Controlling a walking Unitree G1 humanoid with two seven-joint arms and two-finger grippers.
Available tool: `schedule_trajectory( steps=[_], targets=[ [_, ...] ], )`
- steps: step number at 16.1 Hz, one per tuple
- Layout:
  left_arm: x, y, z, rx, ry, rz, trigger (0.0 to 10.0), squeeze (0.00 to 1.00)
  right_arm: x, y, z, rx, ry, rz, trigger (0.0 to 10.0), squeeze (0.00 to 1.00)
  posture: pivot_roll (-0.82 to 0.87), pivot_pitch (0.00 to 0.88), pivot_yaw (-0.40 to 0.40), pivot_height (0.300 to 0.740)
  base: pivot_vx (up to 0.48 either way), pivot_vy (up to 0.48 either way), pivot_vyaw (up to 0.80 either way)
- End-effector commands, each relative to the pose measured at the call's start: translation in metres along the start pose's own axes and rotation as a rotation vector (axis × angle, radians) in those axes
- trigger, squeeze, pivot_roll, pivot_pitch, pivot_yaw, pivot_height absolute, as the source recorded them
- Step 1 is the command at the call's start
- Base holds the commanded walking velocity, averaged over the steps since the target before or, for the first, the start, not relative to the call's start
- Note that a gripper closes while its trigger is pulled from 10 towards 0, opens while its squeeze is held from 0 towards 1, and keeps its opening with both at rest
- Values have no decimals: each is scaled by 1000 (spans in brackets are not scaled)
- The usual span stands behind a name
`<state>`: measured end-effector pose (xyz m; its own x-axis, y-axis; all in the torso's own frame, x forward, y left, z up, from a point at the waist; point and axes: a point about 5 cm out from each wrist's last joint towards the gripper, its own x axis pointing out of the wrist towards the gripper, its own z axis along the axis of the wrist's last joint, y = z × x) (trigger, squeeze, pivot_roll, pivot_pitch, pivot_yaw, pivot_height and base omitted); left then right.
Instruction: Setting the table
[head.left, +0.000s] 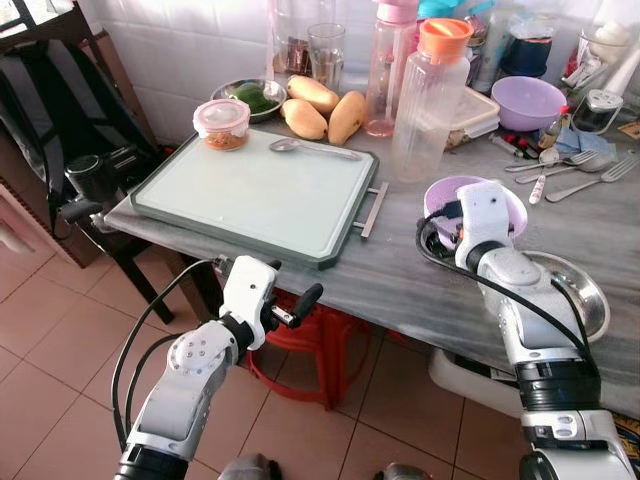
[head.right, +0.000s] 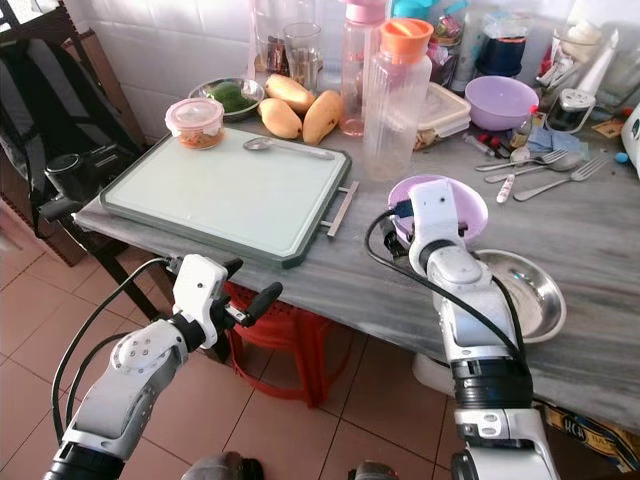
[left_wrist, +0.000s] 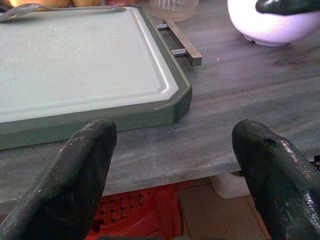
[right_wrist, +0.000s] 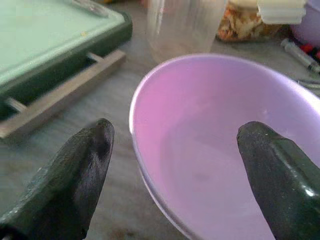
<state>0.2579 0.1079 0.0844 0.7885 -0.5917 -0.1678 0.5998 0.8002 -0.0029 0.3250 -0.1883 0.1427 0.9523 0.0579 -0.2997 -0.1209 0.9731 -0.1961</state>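
— What did the room look like?
— A cluttered grey surface (head.left: 420, 270) against tiled wall, green tray (head.left: 250, 190) ahead of the left gripper (left_wrist: 172, 165) (fingers spread, short of the edge).
— And the right gripper (right_wrist: 175, 170)?
— Spread wide over the lilac bowl (right_wrist: 220, 140).

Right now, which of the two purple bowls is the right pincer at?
The near pale purple plastic bowl by the steel dish: the open right pincer straddles its rim. The other purple bowl sits back among the clutter.

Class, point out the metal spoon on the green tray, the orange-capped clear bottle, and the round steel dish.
Metal spoon (head.left: 285, 145), left eye view, bowl.
Orange-capped clear bottle (head.left: 428, 110), left eye view, body.
Round steel dish (head.right: 545, 300), right eye view, rim.
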Motion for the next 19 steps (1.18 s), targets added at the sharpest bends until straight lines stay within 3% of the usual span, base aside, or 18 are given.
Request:
schedule_trajectory(
  steps=[1, 4, 8, 12, 15, 19],
  targets=[
    [1, 2, 0, 16, 10, -11, 10000, 0, -2, 2, 2, -5, -5, 14, 10000, 0, -30, 0, 60, 740, 0, 0, 0],
    [2, 2, 1, 24, 9, -16, 10000, 0, -7, 5, 10, -27, -39, 21, 10000, 0, -33, 0, 60, 740, 0, 0, 0],
    [3, 13, 7, 30, -28, 53, 10000, 0, -16, 1, 23, -61, -165, -53, 10000, 0, -39, 0, 57, 740, 0, 0, 0],
    [1, 12, 7, 35, -31, 62, 10000, 0, -14, -17, 16, -64, -135, -96, 10000, 0, -37, 0, 57, 740, 0, 0, 0],
    [-1, 11, 4, 35, -10, 62, 10000, 0, -5, -33, 11, -79, -67, -46, 10000, 0, -26, 0, 57, 740, 0, 0, 0],
    [-2, 12, 3, 40, -1, 60, 10000, 0, -1, -29, 1, -113, -14, 73, 10000, 0, -25, 0, 58, 740, 0, 0, 0]
  ],
)
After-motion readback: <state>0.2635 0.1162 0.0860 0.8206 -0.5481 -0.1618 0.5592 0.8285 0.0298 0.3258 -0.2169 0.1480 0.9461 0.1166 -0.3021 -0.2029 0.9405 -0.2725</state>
